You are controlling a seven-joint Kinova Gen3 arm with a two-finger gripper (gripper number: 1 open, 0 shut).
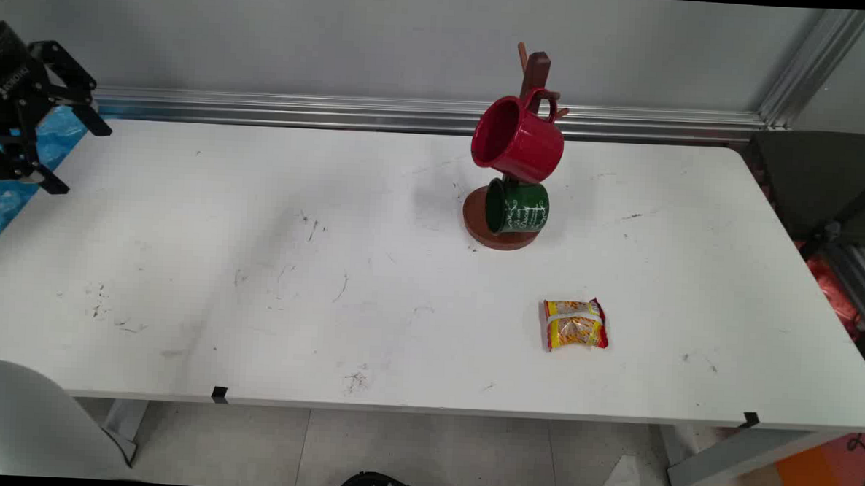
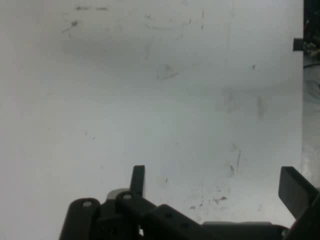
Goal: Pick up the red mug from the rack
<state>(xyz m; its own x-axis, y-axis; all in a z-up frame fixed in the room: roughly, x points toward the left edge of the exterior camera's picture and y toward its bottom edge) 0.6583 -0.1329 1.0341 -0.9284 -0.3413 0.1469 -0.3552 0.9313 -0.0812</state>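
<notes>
Gripper: I have the gripper point(image 1: 71, 158) hanging over the far left edge of the table point(image 1: 256, 264), a long way left of the mug tree point(image 1: 511, 202); its fingers point(image 2: 295, 190) are spread wide with nothing between them.
Under the hand: in the hand view I see only bare, scuffed tabletop.
Mug tree: it stands toward the back of the table, right of centre.
Red mug point(image 1: 517, 138): it hangs high on the tree, tilted, mouth toward the left.
Green mug point(image 1: 518, 207): it hangs just below the red one, low against the tree's round base.
Snack packet point(image 1: 576, 324): it lies flat in front of the mug tree, a little to its right, well apart from it.
Risk: I judge the tree top-heavy; a sideways brush against the red mug could tip it or knock a mug off its peg.
</notes>
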